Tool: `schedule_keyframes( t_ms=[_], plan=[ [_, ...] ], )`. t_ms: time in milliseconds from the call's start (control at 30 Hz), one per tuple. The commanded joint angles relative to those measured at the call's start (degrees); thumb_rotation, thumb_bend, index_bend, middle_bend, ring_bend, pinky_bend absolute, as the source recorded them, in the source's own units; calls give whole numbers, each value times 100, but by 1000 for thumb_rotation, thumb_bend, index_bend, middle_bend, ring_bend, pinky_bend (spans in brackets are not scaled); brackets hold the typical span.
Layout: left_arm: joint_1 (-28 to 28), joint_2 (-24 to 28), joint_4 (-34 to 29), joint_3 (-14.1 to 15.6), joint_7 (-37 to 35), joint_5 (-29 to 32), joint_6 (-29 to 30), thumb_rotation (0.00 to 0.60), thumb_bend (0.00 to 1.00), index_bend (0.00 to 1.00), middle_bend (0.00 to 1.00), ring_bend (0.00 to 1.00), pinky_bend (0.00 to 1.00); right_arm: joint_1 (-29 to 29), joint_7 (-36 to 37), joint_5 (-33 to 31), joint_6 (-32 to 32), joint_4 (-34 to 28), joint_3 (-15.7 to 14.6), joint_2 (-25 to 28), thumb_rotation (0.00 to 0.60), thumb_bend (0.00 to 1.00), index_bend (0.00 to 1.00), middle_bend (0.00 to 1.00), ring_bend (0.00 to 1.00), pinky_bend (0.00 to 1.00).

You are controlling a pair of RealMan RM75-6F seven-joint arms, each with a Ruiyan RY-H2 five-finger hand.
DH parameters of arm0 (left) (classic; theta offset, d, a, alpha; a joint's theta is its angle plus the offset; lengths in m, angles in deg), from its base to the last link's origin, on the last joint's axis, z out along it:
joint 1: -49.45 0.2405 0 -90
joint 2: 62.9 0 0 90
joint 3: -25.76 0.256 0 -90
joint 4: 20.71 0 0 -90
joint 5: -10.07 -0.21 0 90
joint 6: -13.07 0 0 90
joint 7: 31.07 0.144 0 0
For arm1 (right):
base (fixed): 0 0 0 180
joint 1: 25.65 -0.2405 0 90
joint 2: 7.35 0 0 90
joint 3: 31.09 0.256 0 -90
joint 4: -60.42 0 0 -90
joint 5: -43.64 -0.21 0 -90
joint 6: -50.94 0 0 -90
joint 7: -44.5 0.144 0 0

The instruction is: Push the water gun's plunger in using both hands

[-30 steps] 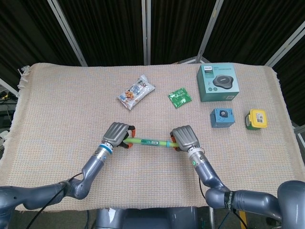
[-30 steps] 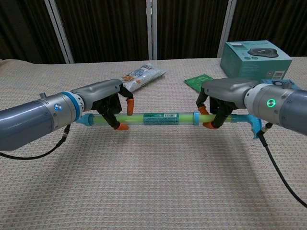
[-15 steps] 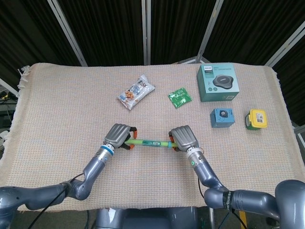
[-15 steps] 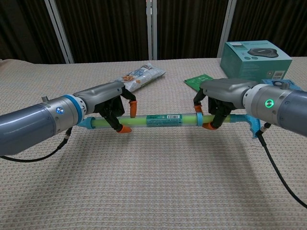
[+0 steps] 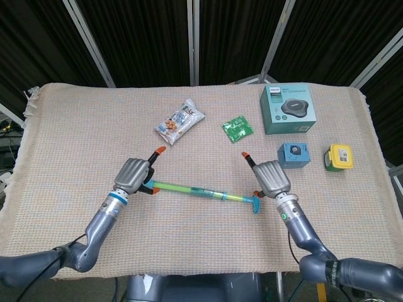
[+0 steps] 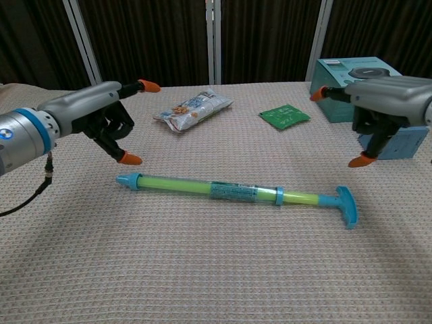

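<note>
the water gun (image 5: 200, 192) lies flat on the woven cloth (image 5: 75, 138), down at about six o'clock from the middle of the table, and nobody has hold of it. its green barrel runs from the blue nozzle at nine o'clock across to the blue t-shaped handle (image 6: 345, 204) at three o'clock, and a short run of pale plunger rod shows between the blue collar and that handle, so the plunger is not fully in. the left hand (image 5: 133, 174) hangs just above the nozzle end, released, fingers (image 6: 128, 158) spread with orange tips, one finger pointing out toward twelve o'clock, none of them touching the barrel in the chest view. the right hand (image 5: 271, 177) sits over by the handle end, at about one o'clock from it, also let go, fingers apart and lifted off the cloth, holding nothing. in the head view the handle lies just beside the right wrist, and i can't tell whether they touch. farther back, at twelve o'clock from the gun, a snack bag (image 5: 180, 122) lies tilted, with a small green packet (image 5: 238, 128) to its three o'clock. a teal box (image 5: 288, 108) sits at the far right, and at its six o'clock a small blue box (image 5: 293, 155) with a yellow and green block (image 5: 339, 157) next to it near the cloth's right edge.
</note>
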Motion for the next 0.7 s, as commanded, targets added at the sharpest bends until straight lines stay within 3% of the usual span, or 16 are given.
schedule_keyframes(
  t_ms=[33, 67, 133, 167, 233, 267, 333, 400, 467, 700],
  plan=[
    [461, 462, -489, 234, -76, -476, 654, 600, 97, 0, 667, 689, 837, 465, 553, 610, -460, -259, -224, 574, 600, 0, 0, 911, 961, 1000],
    [539, 544, -562, 274, -77, -550, 773, 600, 95, 0, 620, 647, 782, 546, 670, 729, -546, -284, -254, 675, 600, 0, 0, 875, 930, 1000],
    [735, 760, -755, 383, -41, -715, 1052, 600, 78, 0, 457, 491, 574, 750, 968, 1005, -759, -327, -330, 914, 600, 0, 0, 777, 849, 973],
    [813, 844, -832, 430, -14, -779, 1160, 600, 72, 0, 395, 424, 494, 830, 1087, 1107, -842, -340, -358, 1003, 600, 0, 0, 709, 794, 916],
    [1325, 1355, -1234, 772, 278, -1047, 1808, 600, 39, 0, 184, 200, 252, 1334, 1653, 1486, -1426, -369, -523, 1433, 600, 0, 0, 577, 676, 733],
    [1486, 1511, -1431, 892, 370, -1150, 1997, 600, 25, 0, 89, 98, 147, 1477, 1858, 1712, -1582, -322, -615, 1532, 600, 0, 0, 481, 576, 593],
    [1793, 1735, -1677, 1091, 531, -1313, 2347, 600, 16, 0, 8, 8, 35, 1749, 2124, 1972, -1834, -153, -756, 1649, 600, 0, 0, 291, 354, 333],
    [1975, 1851, -1804, 1214, 598, -1394, 2515, 600, 11, 0, 0, 0, 1, 1904, 2235, 2059, -1969, -95, -803, 1682, 600, 0, 0, 83, 102, 77],
    [2221, 2001, -1945, 1362, 660, -1478, 2732, 600, 2, 0, 0, 0, 0, 2128, 2272, 2152, -2200, -36, -849, 1689, 600, 0, 0, 7, 10, 1],
    [2681, 2212, -2017, 1532, 468, -1798, 3088, 600, 0, 0, 0, 0, 0, 2736, 2251, 2464, -2902, 101, -880, 1601, 600, 0, 0, 0, 0, 0]
  ],
)
